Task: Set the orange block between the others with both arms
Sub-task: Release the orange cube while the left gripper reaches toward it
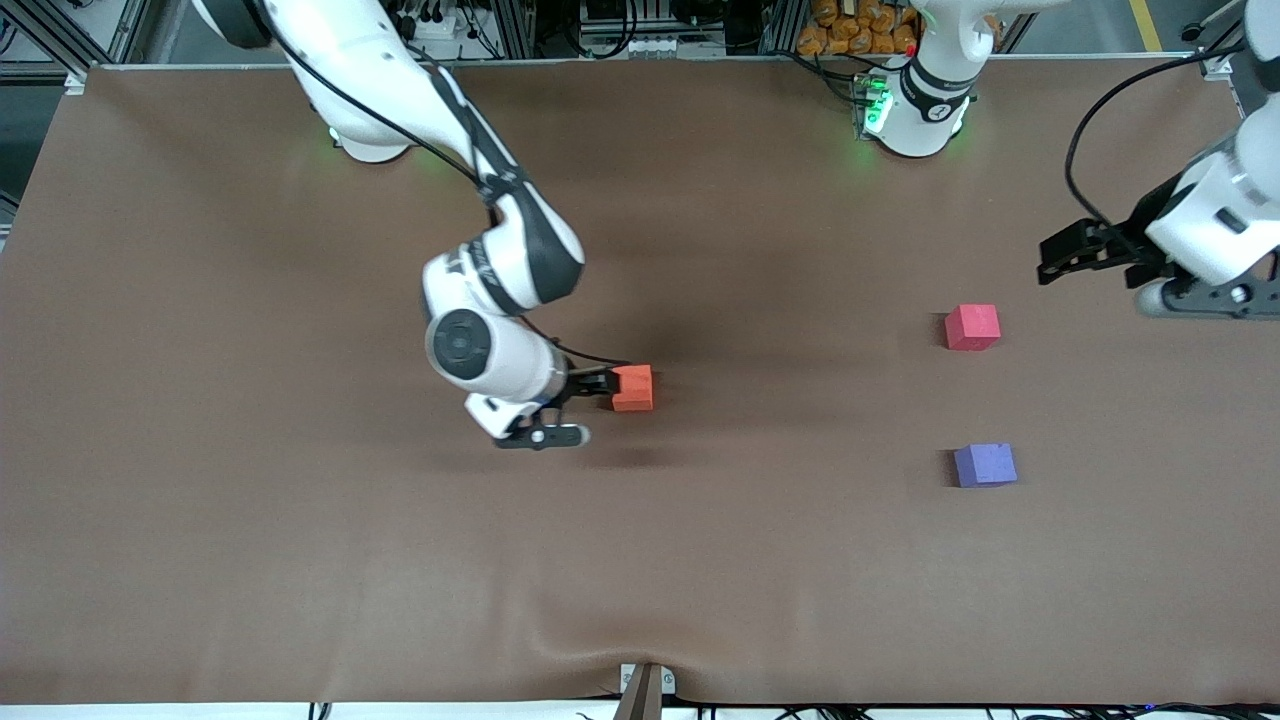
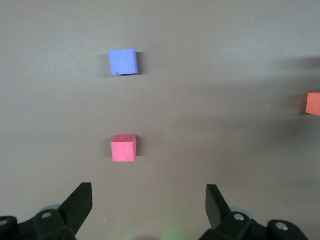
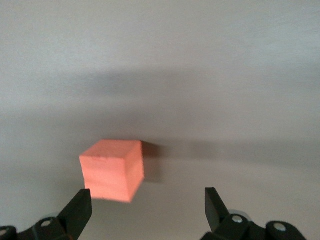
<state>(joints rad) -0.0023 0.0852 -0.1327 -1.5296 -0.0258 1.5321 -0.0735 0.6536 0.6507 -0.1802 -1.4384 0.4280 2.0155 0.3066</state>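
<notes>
The orange block [image 1: 633, 388] sits on the brown table near its middle. My right gripper [image 1: 600, 388] is well above the table, open, with the block [image 3: 112, 170] below and beyond its fingertips and nearer one finger [image 3: 80, 207]; nothing is gripped. The red-pink cube [image 1: 972, 327] and the purple cube [image 1: 985, 465] lie toward the left arm's end, the purple one nearer the front camera, with a bare gap between them. My left gripper [image 1: 1048, 262] hangs open and empty high over the table, far from the red-pink cube [image 2: 123, 148]. That wrist view also shows the purple cube [image 2: 123, 62] and the orange block [image 2: 313, 103].
The brown table cover [image 1: 300, 550] bulges in a fold at the front edge above a clamp [image 1: 645, 690]. Both arm bases, cables and clutter line the back edge [image 1: 700, 60].
</notes>
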